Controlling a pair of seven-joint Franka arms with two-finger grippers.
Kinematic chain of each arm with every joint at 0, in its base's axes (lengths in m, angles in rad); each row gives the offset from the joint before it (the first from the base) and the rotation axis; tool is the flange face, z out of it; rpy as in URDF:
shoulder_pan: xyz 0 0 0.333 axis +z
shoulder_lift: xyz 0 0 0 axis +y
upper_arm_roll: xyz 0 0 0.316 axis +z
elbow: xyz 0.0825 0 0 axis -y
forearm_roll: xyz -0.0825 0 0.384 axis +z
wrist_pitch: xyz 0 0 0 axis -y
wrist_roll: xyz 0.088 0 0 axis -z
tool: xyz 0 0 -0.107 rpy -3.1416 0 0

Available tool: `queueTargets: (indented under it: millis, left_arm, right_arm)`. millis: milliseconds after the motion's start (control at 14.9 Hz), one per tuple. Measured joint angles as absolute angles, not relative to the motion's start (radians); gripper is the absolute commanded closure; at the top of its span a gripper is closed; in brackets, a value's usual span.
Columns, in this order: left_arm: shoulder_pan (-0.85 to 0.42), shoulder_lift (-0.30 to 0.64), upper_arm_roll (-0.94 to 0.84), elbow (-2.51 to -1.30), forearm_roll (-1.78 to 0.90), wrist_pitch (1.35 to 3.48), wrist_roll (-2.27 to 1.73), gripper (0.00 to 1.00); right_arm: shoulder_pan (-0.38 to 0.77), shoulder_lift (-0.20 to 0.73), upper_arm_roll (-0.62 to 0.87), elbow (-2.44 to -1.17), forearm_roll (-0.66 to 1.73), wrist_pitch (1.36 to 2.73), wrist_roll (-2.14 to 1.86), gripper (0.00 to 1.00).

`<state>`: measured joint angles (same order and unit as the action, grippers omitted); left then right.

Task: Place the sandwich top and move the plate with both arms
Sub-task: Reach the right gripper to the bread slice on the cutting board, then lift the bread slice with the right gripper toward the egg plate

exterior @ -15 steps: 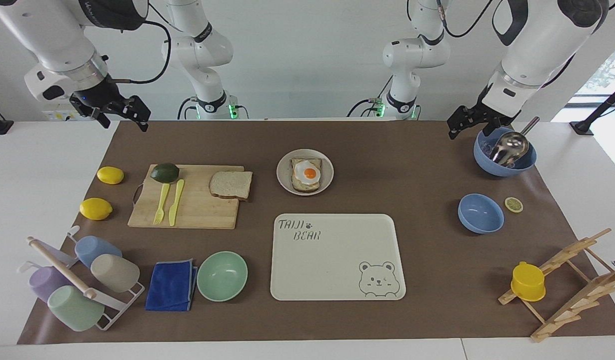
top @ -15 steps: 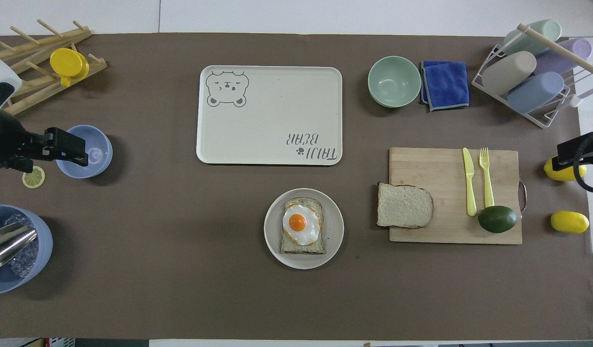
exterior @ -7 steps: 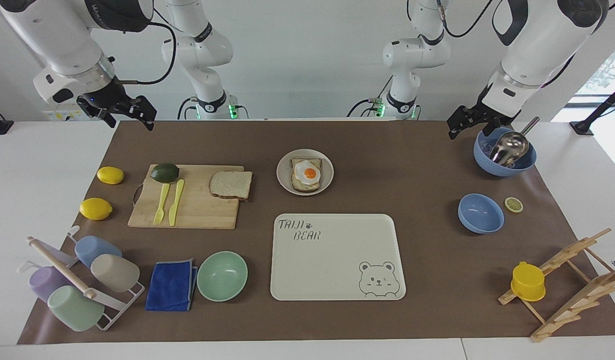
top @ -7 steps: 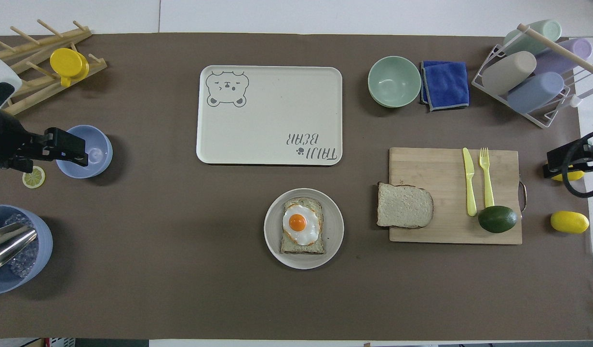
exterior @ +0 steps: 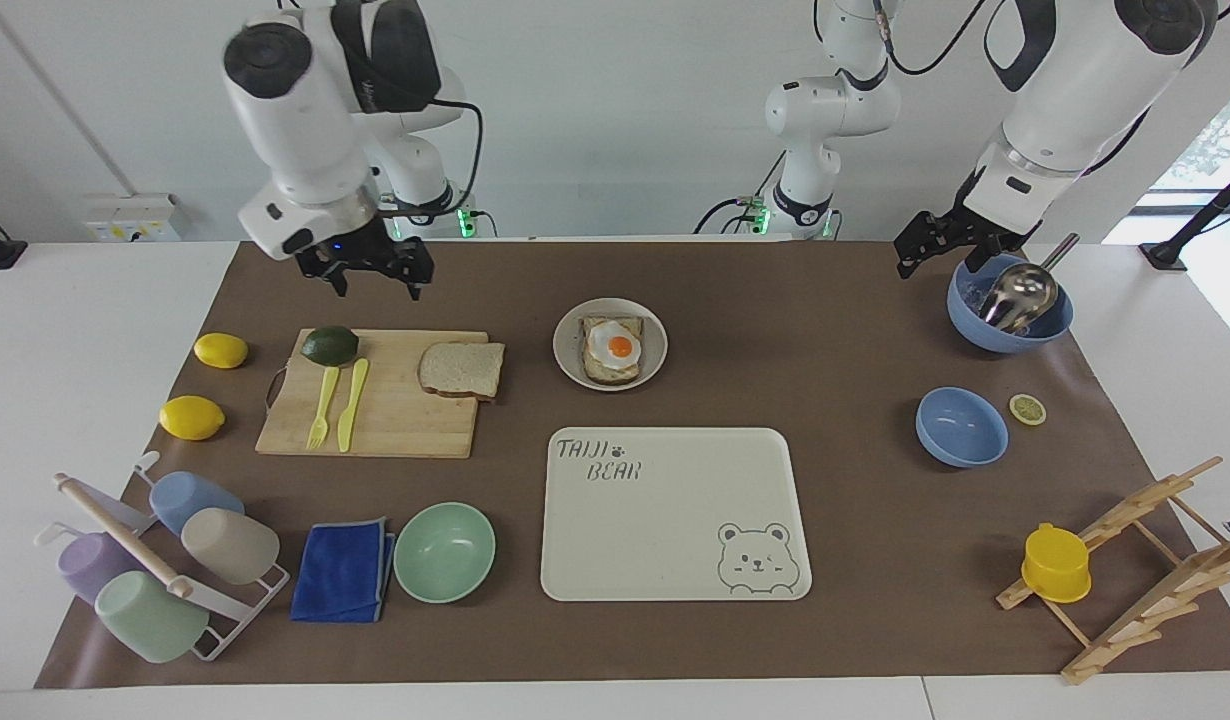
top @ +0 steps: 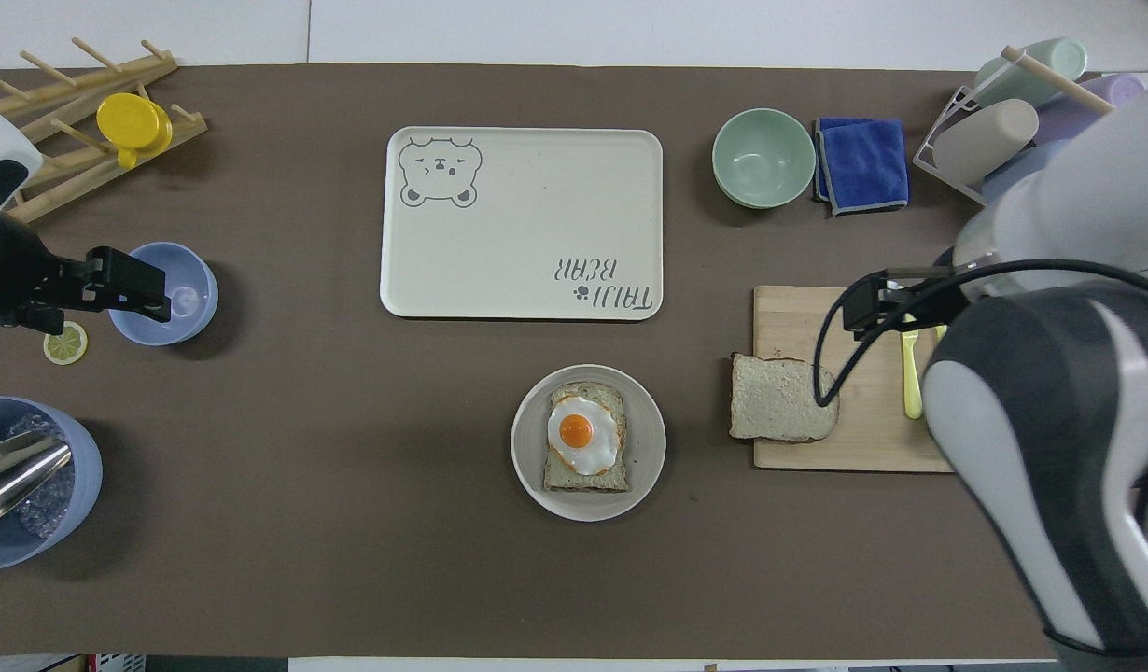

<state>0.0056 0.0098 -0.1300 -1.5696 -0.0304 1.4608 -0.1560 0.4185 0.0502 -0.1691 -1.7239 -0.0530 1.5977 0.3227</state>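
Observation:
The sandwich top (exterior: 462,369) (top: 782,411), a plain bread slice, lies on the corner of a wooden cutting board (exterior: 395,425) (top: 817,317). The round beige plate (exterior: 658,345) (top: 651,439) sits mid-table beside the board and holds a toast with a fried egg (exterior: 612,348) (top: 583,436). My right gripper (exterior: 375,290) (top: 873,306) hangs open and empty over the board, by the avocado and cutlery, apart from the bread. My left gripper (exterior: 937,262) (top: 135,291) waits open and empty over the mat beside the blue bowls.
A cream bear tray (exterior: 675,515) lies farther from the robots than the plate. An avocado (exterior: 330,345), knife and fork sit on the board, two lemons (exterior: 192,417) beside it. A mint bowl (exterior: 444,551), blue cloth, cup rack, blue bowls (exterior: 961,427) and wooden rack stand around.
My right arm has swung in from the table's end to over the cutting board, now hiding the avocado and lemons from above. The left arm has not moved.

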Motion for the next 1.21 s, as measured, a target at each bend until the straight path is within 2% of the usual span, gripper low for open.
queueTargets:
  millis: [201, 402, 803, 1205]
  left_arm:
    - [0.006, 0.01, -0.13, -1.57, -0.03, 1.461, -0.156, 0.0]
    - [0.006, 0.01, -0.13, -1.57, -0.03, 1.461, -0.156, 0.0]
    - [0.006, 0.01, -0.13, -1.57, -0.03, 1.461, -0.156, 0.0]
    - [0.006, 0.01, -0.13, -1.57, -0.03, 1.461, -0.156, 0.0]
  right_arm:
    - [0.52, 0.156, -0.165, -1.741, -0.092, 1.685, 0.462, 0.0]
    - [0.539, 0.21, -0.166, -1.81, -0.094, 1.787, 0.515, 0.0]
    - [0.653, 0.342, -0.165, -1.853, -0.147, 1.821, 0.68, 0.0]
    - [0.659, 0.359, -0.169, -1.921, -0.226, 1.837, 0.682, 0.02]
